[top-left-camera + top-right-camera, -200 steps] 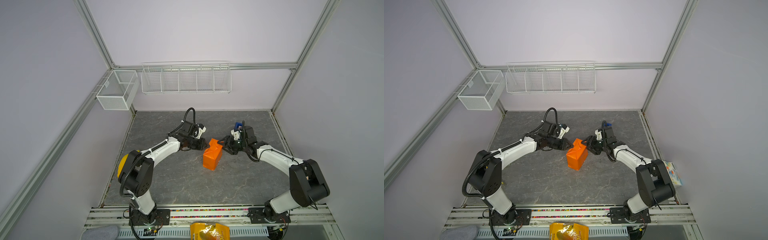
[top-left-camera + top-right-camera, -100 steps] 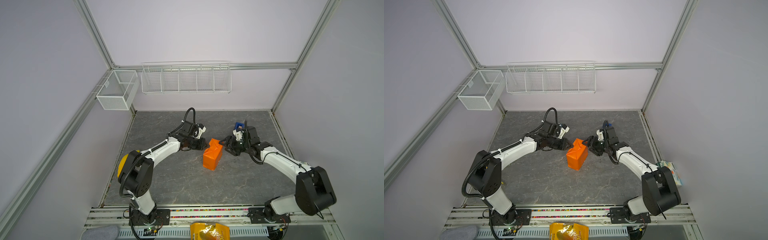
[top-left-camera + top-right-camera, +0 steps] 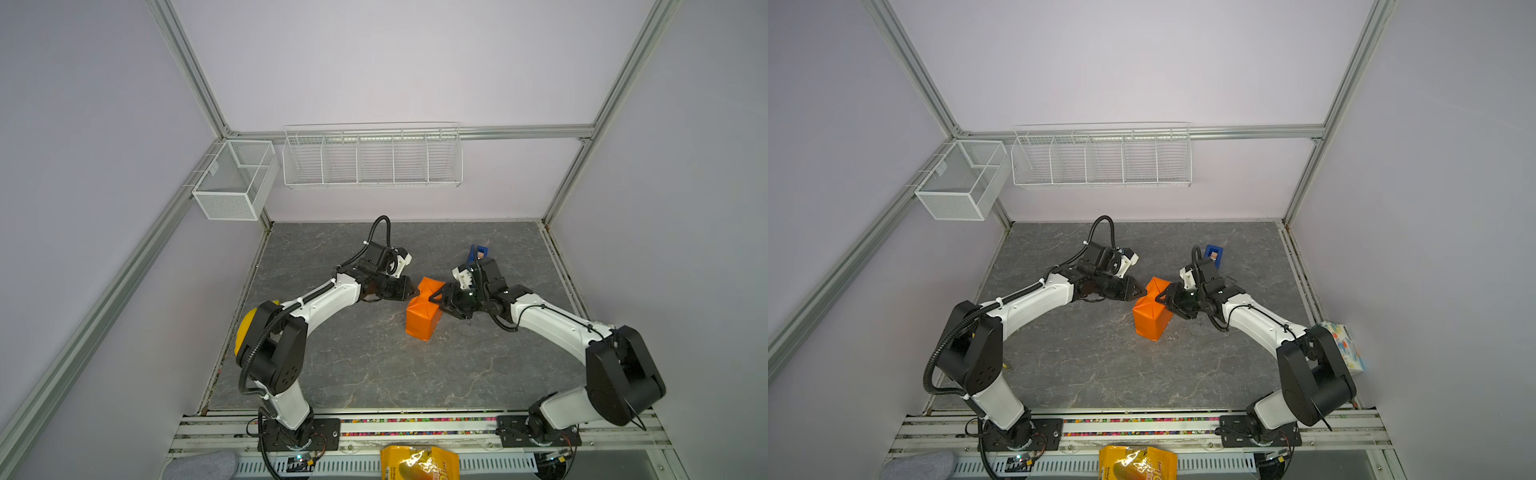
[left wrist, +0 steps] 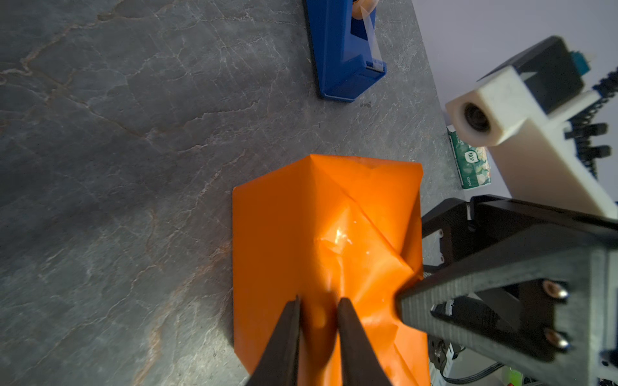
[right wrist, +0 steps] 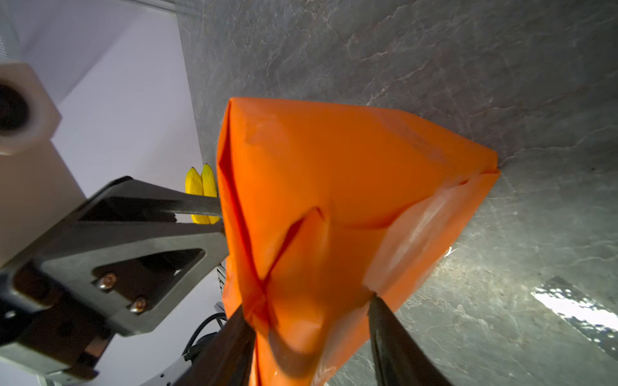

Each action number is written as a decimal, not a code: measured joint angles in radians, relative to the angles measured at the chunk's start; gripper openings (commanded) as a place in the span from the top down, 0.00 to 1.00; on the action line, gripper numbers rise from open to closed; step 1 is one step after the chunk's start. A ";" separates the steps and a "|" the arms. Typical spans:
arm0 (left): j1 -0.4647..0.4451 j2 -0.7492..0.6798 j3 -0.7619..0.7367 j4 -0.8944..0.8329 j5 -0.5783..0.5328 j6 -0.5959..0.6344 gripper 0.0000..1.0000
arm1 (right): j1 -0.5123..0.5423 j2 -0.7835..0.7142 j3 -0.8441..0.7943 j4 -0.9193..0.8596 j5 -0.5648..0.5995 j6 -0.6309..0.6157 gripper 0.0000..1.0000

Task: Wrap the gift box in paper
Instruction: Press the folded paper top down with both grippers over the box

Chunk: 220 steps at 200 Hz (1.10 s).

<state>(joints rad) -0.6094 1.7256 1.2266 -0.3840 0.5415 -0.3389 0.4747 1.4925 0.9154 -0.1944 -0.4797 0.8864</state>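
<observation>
Paper (image 3: 422,318) — orange, creased, box-shaped

Even soft light, blurred wrist foregrounds, floor glare

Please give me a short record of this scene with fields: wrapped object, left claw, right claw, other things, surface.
wrapped object: box covered by orange paper, standing on the table, folds visible
left claw: nearly closed, pinching a paper fold
right claw: fingers on both sides of a paper end; grip unclear
other things: blue tape dispenser, bananas, yellow snack bag, tissue pack
surface: grey stone-look table
</observation>
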 measured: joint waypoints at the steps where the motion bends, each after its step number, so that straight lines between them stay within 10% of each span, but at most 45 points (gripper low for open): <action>1: 0.000 0.000 0.000 0.000 -0.001 0.000 0.77 | 0.000 0.000 0.000 0.000 0.000 0.000 0.54; 170: -0.005 -0.003 0.076 -0.164 -0.113 -0.028 0.65 | -0.015 0.097 0.119 -0.024 -0.064 -0.130 0.73; 220: 0.001 0.008 0.078 -0.164 -0.087 -0.027 0.66 | -0.015 0.090 0.119 -0.055 -0.050 -0.129 0.51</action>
<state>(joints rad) -0.6086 1.7336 1.3045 -0.5476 0.4545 -0.3664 0.4595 1.5822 1.0344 -0.2497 -0.5297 0.7570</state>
